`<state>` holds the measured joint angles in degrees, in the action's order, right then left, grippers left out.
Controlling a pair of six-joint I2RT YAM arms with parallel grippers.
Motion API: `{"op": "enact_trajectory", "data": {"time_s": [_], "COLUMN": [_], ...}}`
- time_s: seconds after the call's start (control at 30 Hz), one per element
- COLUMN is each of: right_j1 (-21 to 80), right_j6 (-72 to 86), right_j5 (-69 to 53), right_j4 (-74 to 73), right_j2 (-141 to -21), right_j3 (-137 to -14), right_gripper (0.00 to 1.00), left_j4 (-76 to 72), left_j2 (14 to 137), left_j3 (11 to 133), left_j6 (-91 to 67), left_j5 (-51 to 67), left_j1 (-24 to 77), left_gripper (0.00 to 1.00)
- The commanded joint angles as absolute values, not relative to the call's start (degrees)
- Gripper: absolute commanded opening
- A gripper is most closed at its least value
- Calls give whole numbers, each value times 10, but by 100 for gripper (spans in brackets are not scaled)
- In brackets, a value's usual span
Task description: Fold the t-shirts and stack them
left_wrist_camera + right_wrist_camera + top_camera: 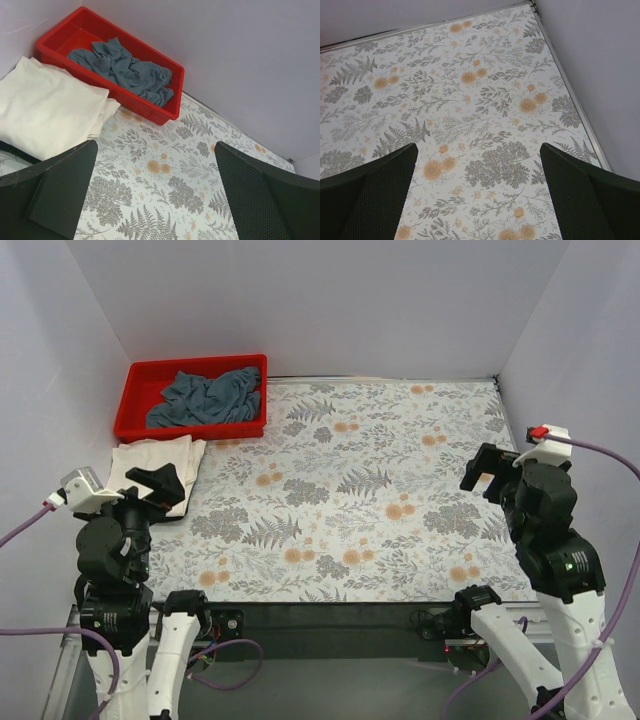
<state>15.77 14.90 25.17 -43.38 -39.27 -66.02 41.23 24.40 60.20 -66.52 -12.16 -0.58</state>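
Noting the cream-white shirt (pixel 150 455) folded flat at the bench's left edge, just in front of the red bin (pixel 190 429). A dark strip shows under its near edge, and we cannot tell what that is. The slate grey-blue shirt (pixel 207 397) lies crumpled inside the bin, which sits in the far left corner. A floral tablecloth (pixel 380 490) covers the bench. The left jaws hang wide apart by the cream shirt's near edge, gripping nothing. The right jaws stand wide apart too, over the tablecloth near the right wall, well apart from both shirts.
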Motion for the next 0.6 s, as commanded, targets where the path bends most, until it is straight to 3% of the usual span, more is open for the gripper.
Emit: {"op": "enact_trajectory", "data": {"time_s": [0.0, 0.2, 0.57], "right_j1": [161, 161, 161], "right_j6": [99, 73, 50], "right_j5": [250, 241, 204], "right_j4": [-347, -280, -269], "right_j2": [-320, -235, -253], "right_j3": [-594, -530, -533], "right_gripper": [98, 98, 98], "left_j4": [367, 316, 275], "left_j2": [184, 147, 177], "left_j3": [558, 500, 488], "left_j6": [-672, -689, -711], "left_j5": [-136, -144, -147], "left_j1": [-8, -8, -8], "left_gripper": [98, 98, 98]}}
